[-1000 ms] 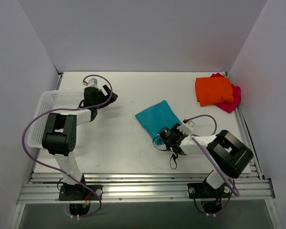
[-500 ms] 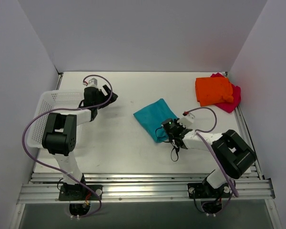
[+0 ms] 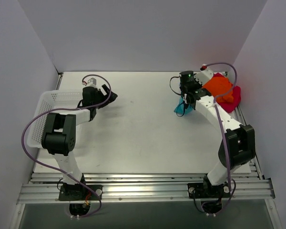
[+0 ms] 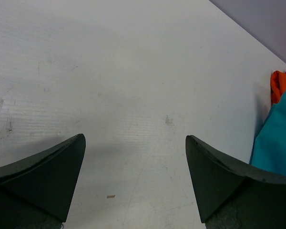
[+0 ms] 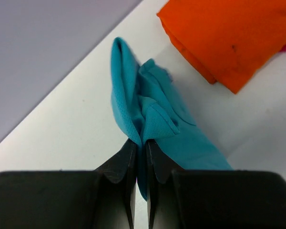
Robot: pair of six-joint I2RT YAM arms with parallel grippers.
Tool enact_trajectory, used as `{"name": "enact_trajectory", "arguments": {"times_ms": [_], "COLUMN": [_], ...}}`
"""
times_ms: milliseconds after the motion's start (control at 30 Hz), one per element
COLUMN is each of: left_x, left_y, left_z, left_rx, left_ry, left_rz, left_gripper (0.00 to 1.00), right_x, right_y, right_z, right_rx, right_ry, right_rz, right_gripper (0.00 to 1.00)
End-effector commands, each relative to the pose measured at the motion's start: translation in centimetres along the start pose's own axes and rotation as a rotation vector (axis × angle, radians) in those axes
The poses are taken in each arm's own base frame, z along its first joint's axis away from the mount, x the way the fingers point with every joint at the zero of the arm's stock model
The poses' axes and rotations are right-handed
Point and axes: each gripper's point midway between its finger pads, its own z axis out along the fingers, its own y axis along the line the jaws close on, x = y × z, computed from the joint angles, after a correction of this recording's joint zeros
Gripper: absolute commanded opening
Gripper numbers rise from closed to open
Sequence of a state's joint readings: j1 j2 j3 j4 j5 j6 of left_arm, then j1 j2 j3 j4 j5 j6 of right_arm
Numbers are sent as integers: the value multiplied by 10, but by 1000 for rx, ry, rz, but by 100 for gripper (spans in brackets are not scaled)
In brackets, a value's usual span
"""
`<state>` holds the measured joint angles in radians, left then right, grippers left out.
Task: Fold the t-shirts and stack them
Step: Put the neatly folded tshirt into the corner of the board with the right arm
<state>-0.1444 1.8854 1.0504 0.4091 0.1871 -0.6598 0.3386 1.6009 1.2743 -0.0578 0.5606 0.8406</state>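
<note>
Three t-shirts are in view, all toward the upper right of the overhead frame.

1. Teal shirt (image 5: 152, 114): bunched and pinched in the right gripper (image 5: 139, 143). The wrist view shows both fingers pressed together on a fold of the cloth, which rises in creased layers beyond the tips. Overhead, only a small teal patch shows under the gripper, just left of the orange shirt. Whether its lower end touches the table (image 3: 133, 133) cannot be told.

2. Orange shirt (image 3: 217, 88): folded, lying in the upper right corner of the overhead frame on top of the magenta shirt. In the right wrist view it fills the upper right, with a folded edge facing the teal cloth and a strip of bare table between the two.

3. Magenta shirt (image 3: 233, 98): under the orange one, showing only along that shirt's top, right and lower edges, close to the right wall.

Right arm: stretched up the right side of the overhead frame, from its base at the bottom to the gripper beside the stack.

Left gripper (image 4: 133, 140): fingers spread wide with nothing between them, only bare table below. It sits in the upper left of the overhead frame, beside the upper right corner of the white mesh basket (image 3: 43, 112). Its wrist view catches teal and orange cloth at the far right edge.
</note>
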Motion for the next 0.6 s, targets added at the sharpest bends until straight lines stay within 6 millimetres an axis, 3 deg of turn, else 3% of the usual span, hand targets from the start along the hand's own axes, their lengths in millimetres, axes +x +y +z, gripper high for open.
{"name": "enact_trajectory", "arguments": {"times_ms": [0, 33, 67, 100, 267, 367, 400, 433, 467, 500, 533, 567], "left_x": [-19, -20, -22, -22, -26, -28, -29, -29, -30, -31, -32, -32], "left_y": [-12, -13, -12, -10, -9, -9, -9, -8, -9, -9, -8, -8], "left_z": [-3, -4, -6, -7, -11, -12, -13, -13, -13, -14, -14, -13], "left_rx": [62, 64, 63, 62, 65, 65, 65, 65, 66, 66, 62, 63], "left_ry": [-48, -48, -53, -56, -66, -71, -74, -73, -75, -77, -79, -78], "left_rz": [-1, -1, -2, -3, -9, -8, -8, -10, -8, -8, -8, -7], "left_gripper": [95, 95, 95, 95, 95, 95, 95, 95, 95, 95, 95, 95], "right_x": [-9, -13, -31, -24, -26, -22, -9, -23, -26, -15, -36, -39], "right_y": [20, 24, 36, 38, 58, 80, 83, 102, 108, 109, 128, 136], "right_z": [6, 10, 13, 24, 58, 79, 93, 96, 101, 114, 112, 112], "right_rx": [-6, -4, -19, -11, -32, -71, -76, -132, -149, -147, -193, -214], "right_ry": [7, 0, -25, -4, 6, 17, 41, 36, 40, 64, 31, 29], "right_rz": [-83, -97, -74, -95, -113, -130, -153, -127, -120, -135, -115, -115], "right_gripper": [0, 0, 0, 0, 0, 0, 0, 0, 0, 0, 0, 0]}}
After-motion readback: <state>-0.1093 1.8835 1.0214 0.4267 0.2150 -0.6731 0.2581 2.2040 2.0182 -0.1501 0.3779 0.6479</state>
